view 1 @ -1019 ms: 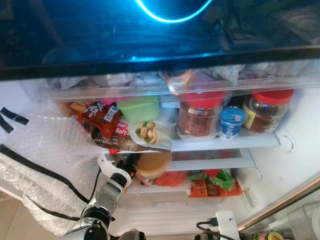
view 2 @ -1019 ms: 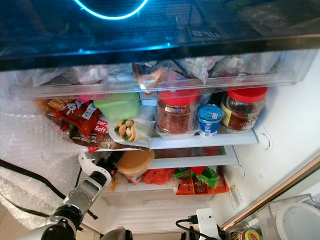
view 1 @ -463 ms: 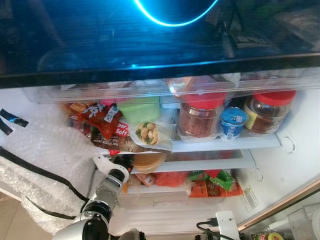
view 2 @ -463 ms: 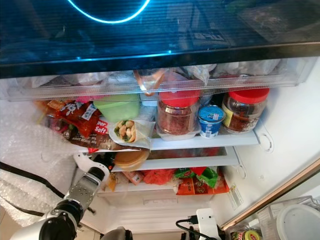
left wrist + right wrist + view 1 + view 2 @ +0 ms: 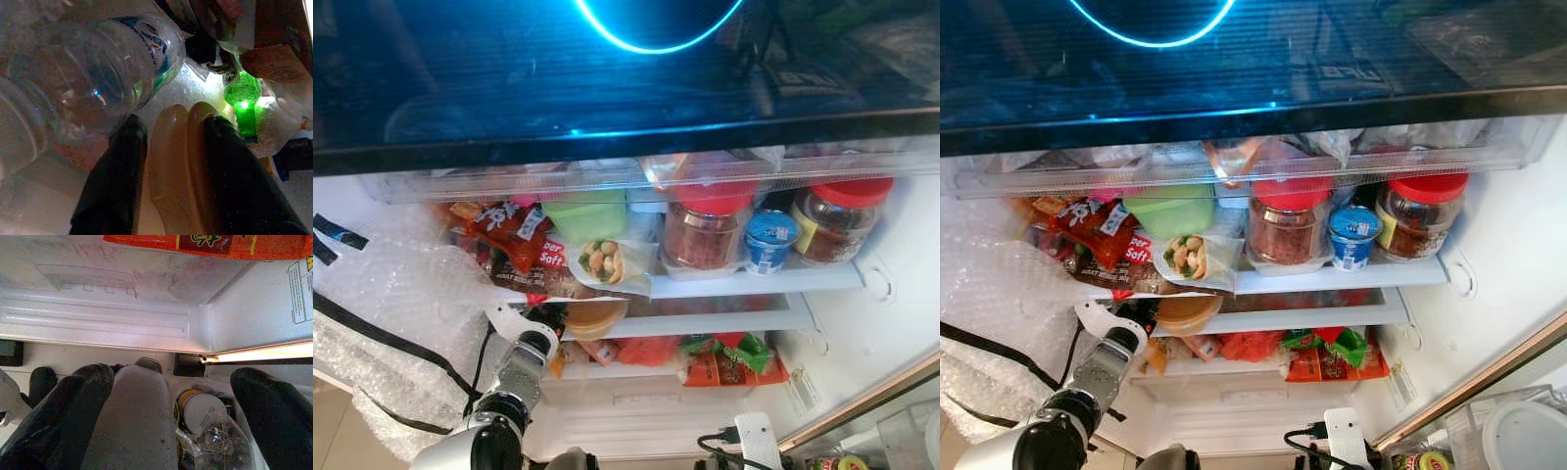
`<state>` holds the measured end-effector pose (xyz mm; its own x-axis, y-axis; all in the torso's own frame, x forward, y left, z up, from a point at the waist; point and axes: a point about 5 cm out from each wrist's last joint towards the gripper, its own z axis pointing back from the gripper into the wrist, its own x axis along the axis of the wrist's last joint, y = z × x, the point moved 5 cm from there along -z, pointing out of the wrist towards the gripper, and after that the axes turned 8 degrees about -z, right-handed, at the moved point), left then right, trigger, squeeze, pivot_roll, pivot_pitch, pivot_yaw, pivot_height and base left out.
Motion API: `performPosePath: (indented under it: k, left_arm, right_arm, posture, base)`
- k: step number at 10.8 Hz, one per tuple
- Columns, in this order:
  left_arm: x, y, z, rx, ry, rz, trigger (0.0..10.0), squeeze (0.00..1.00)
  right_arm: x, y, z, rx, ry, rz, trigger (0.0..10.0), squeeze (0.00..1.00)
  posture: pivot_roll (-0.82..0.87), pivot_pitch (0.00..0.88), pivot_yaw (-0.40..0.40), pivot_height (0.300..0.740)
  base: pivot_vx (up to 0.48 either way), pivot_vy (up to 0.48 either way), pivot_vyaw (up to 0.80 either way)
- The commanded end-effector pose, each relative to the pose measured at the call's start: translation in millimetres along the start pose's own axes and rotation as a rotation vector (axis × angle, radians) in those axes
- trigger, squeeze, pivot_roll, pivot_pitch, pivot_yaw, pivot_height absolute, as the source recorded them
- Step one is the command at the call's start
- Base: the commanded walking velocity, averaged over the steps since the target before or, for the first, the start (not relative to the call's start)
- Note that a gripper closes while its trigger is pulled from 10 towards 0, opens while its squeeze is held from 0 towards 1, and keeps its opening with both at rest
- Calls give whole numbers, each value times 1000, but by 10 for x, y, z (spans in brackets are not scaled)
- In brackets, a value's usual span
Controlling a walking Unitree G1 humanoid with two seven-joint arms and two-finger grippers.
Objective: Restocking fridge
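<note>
My left gripper (image 5: 176, 122) is shut on a tan, round lidded container (image 5: 595, 318), holding its pale rim (image 5: 171, 166) between the two black fingers. The container sits tucked into the fridge's lower shelf space, under the glass shelf (image 5: 724, 318), with my silver left wrist (image 5: 530, 351) just outside it. In the left wrist view, a clear water bottle (image 5: 98, 83) lies right beside the fingers and a green bottle (image 5: 242, 98) stands deeper in. My right gripper (image 5: 171, 377) hangs open low in front of the fridge's white bottom drawer (image 5: 98, 308).
The upper shelf holds two red-lidded jars (image 5: 705, 230) (image 5: 837, 215), a blue yogurt cup (image 5: 767, 238), a green tub (image 5: 585, 211), a wrap (image 5: 602, 259) and red snack bags (image 5: 514, 240). Orange and green packets (image 5: 729, 360) lie below. Bubble wrap (image 5: 401, 313) hangs at left.
My left arm has pushed the tan container from the shelf's front edge deeper in and slightly left, under the glass shelf. The right arm stays as it was.
</note>
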<state>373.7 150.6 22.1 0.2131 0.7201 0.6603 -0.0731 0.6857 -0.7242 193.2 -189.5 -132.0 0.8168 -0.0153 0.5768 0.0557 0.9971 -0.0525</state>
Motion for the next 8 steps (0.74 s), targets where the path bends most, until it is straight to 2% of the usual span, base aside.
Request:
performPosePath:
  k: [1,4,5,6,8]
  left_arm:
    - [88,4,-20,11,-28,-15,10000,1000]
    - [68,6,-20,12,-19,1,10000,1000]
    - [67,16,-10,6,-20,15,10000,118]
    - [66,11,-9,0,-20,16,10000,0]
    - [7,5,11,-18,1,21,10000,0]
  right_arm:
    - [-276,-26,50,-10,89,-9,10000,0]
    - [-285,2,51,-6,90,-9,10000,0]
    - [-290,3,52,-6,91,-10,10000,0]
    - [-290,1,52,-6,91,-10,10000,0]
    - [-280,-5,50,-6,90,-10,10000,0]
  posture:
    - [-12,56,59,670]
    - [-10,59,60,670]
    - [-11,59,60,670]
    - [-9,59,60,670]
    - [-9,58,62,670]
  base:
    - [0,0,0]
    - [0,0,0]
    - [0,0,0]
    - [0,0,0]
    - [0,0,0]
